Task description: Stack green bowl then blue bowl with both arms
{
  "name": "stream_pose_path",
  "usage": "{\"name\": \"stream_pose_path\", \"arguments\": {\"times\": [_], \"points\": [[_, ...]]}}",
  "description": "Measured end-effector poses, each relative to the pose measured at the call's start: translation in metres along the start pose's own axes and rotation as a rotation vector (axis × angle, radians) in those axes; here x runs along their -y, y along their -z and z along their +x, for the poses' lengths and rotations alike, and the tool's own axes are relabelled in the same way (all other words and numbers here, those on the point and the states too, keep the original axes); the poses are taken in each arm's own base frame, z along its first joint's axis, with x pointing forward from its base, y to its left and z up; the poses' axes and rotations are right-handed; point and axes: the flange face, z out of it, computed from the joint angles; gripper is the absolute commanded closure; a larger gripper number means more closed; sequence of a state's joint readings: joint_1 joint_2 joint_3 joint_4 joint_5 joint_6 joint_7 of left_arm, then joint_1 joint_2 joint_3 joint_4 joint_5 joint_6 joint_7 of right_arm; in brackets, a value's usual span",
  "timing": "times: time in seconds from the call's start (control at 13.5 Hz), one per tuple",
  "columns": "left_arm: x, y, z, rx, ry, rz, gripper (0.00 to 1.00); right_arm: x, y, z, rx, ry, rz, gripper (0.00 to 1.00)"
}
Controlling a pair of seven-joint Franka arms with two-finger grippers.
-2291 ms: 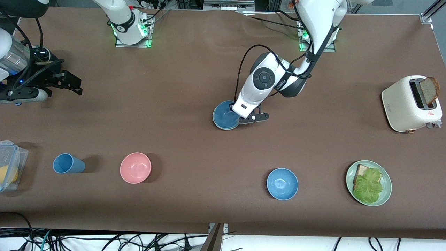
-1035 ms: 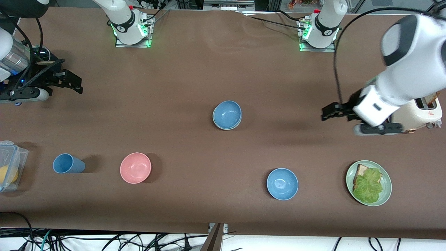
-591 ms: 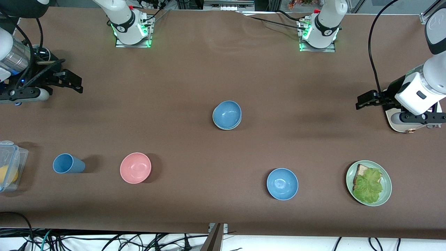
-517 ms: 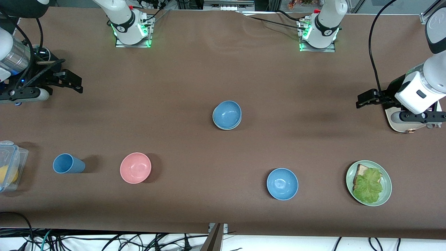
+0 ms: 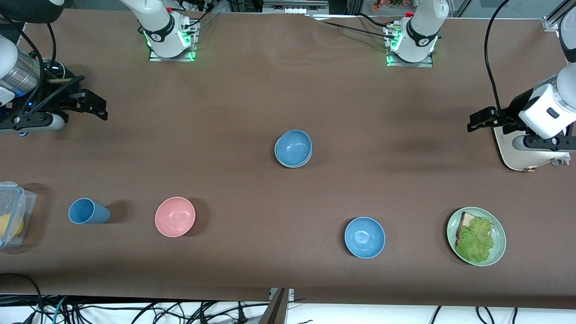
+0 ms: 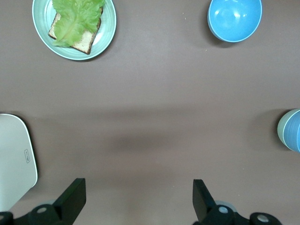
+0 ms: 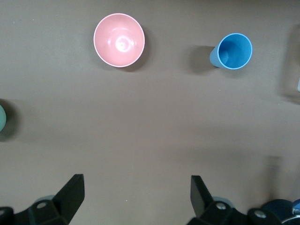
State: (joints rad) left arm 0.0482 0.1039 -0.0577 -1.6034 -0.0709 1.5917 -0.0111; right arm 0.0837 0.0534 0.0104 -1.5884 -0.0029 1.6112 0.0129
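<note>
The muted blue bowl (image 5: 293, 146) sits nested in the green bowl (image 5: 291, 166) at the table's middle; only the green rim shows under it. In the left wrist view the stack is cut off at the frame edge, blue bowl (image 6: 294, 137) inside green bowl (image 6: 280, 133). My left gripper (image 5: 478, 121) is open and empty, up over the table beside the toaster (image 5: 517, 155); its own view shows it (image 6: 138, 199) above bare table. My right gripper (image 5: 100, 109) is open and empty, waiting at the right arm's end of the table (image 7: 136, 197). A sliver of the green bowl (image 7: 2, 117) shows there.
Nearer the front camera lie a brighter blue bowl (image 5: 364, 237), a green plate (image 5: 498, 252) with bread and lettuce, a pink bowl (image 5: 175, 216) and a blue cup (image 5: 87, 211). A clear plastic box (image 5: 11, 211) sits at the right arm's end.
My left gripper has let go of the blue bowl, leaving it in the green bowl. It has swung away to the toaster at the left arm's end. The right arm has not moved.
</note>
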Motion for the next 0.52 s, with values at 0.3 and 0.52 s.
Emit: {"name": "stream_pose_path", "arguments": {"times": [0.3, 0.52], "points": [[0.0006, -0.0034, 0.0009, 0.007, 0.001, 0.000, 0.00, 0.0000, 0.0000, 0.0000, 0.000, 0.000, 0.000, 0.00], [0.0006, -0.0054, 0.0021, 0.011, 0.001, 0.000, 0.00, 0.0000, 0.0000, 0.0000, 0.000, 0.000, 0.000, 0.00]]}}
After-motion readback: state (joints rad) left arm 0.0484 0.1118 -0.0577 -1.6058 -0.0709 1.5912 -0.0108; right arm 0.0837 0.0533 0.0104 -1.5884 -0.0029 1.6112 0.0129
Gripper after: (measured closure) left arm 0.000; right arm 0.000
